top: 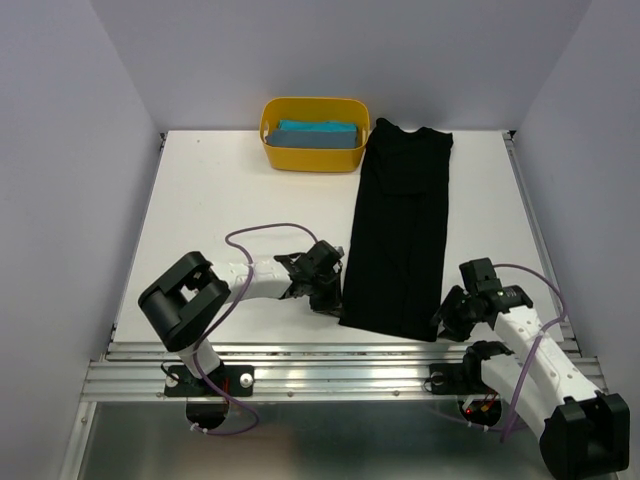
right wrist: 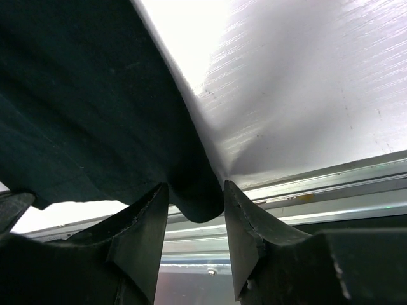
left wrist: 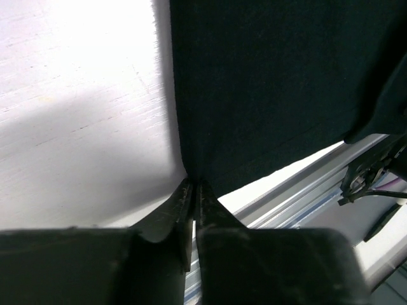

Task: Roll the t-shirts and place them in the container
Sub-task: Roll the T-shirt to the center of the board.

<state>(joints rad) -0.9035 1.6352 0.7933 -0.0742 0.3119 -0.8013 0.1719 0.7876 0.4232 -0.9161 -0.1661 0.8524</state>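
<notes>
1. Across the white surface (top: 220,220): smooth and bare beside the cloth, so likely to let a hem slide toward the far side instead of curling over.
2. Down the right half, the black t-shirt (top: 400,230): folded to a long strip, collar far, hem at the near edge. At risk of rolling crooked if drawn up from one corner only.
3. At the far edge, the yellow tub (top: 310,160), just left of the collar: close enough to be nudged late in the roll.
4. Inside it, the teal t-shirt (top: 318,135): already rolled up.
5. At the near-left hem corner, the left gripper (left wrist: 193,184): pinched tight on the black cloth. A thin bite, by the look of it, and could slip free on the first pull.
6. At the near-right corner, the right gripper (right wrist: 194,190): jaws apart, straddling the drooping corner, not yet clamped. If closed late or wide of the cloth, would leave the hem skewed and the roll loose on that side.
</notes>
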